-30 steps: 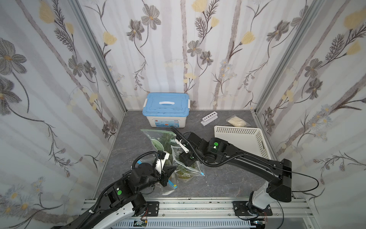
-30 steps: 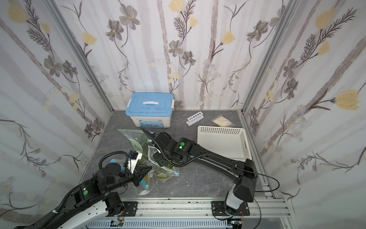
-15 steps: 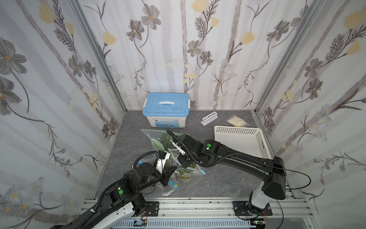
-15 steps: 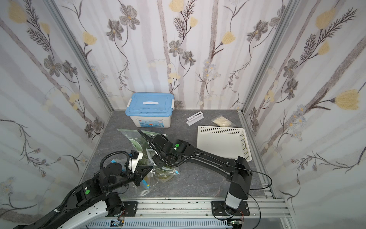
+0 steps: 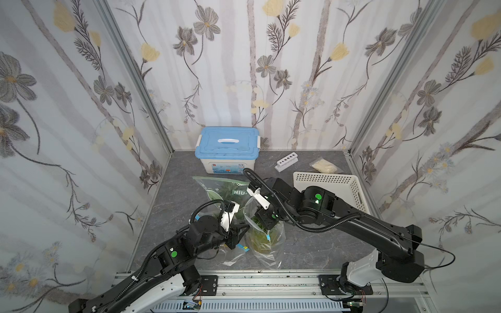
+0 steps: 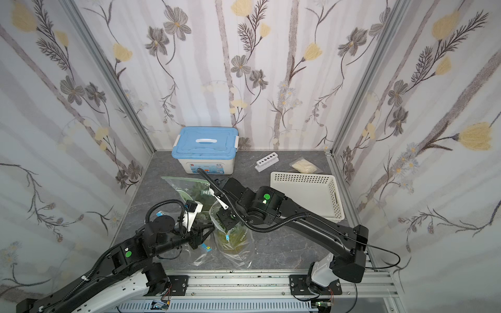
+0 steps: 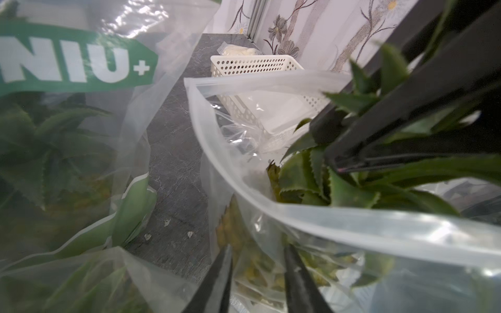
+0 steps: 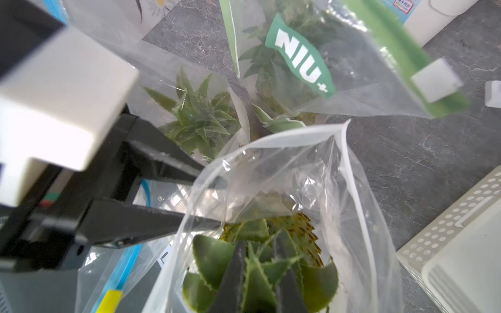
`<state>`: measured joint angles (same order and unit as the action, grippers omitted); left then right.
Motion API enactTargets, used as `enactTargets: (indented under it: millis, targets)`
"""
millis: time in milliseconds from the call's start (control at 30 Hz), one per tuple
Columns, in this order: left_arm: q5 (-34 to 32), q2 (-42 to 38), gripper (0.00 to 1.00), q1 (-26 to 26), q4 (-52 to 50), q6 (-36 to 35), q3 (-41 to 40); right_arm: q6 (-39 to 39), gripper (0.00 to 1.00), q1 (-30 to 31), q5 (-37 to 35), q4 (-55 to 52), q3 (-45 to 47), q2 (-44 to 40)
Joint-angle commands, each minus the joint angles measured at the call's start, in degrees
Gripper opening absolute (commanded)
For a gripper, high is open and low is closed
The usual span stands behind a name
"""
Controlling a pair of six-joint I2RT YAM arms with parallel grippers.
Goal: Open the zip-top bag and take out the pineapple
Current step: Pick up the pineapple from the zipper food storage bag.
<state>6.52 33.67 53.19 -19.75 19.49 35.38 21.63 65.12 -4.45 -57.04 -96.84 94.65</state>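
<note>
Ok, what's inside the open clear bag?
A pineapple, crown up, the right gripper shut on its leaves. Its lower body shows only dimly through the crinkled bag; anything under it is hidden.

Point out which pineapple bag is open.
The plain clear bag whose mouth gapes around the right tool gripping its pineapple. The green NIU+ bag and the blue-zip bag show no gaping mouth.
</note>
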Motion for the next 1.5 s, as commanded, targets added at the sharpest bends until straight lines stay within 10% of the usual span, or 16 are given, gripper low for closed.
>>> enactTargets:
  millis: [0, 233, 367, 733, 1467]
  targets:
    - [3.4, 0.2, 0.49, 0.0, 6.8, -0.1, -0.1, 0.7, 0.0, -0.1, -4.9, 0.7, -2.0, -1.7]
    - [8.8, 2.0, 0.68, 0.0, 9.7, -1.0, 0.8, -1.9, 0.0, -2.3, -9.2, -0.8, -9.6, -1.7]
    - [12.4, 3.0, 1.0, 0.0, 13.0, 0.4, 0.0, -3.6, 0.0, -4.6, -10.6, -2.6, -15.9, 0.2]
    - [-0.5, 0.3, 1.0, 3.5, 13.5, 3.7, -3.7, -3.2, 0.0, -7.1, -12.0, -0.7, -18.9, 2.0]
    - [2.1, 21.1, 1.0, 3.4, 46.1, 12.7, -7.3, -9.5, 0.0, -8.5, -6.1, 4.9, -23.0, -8.5]
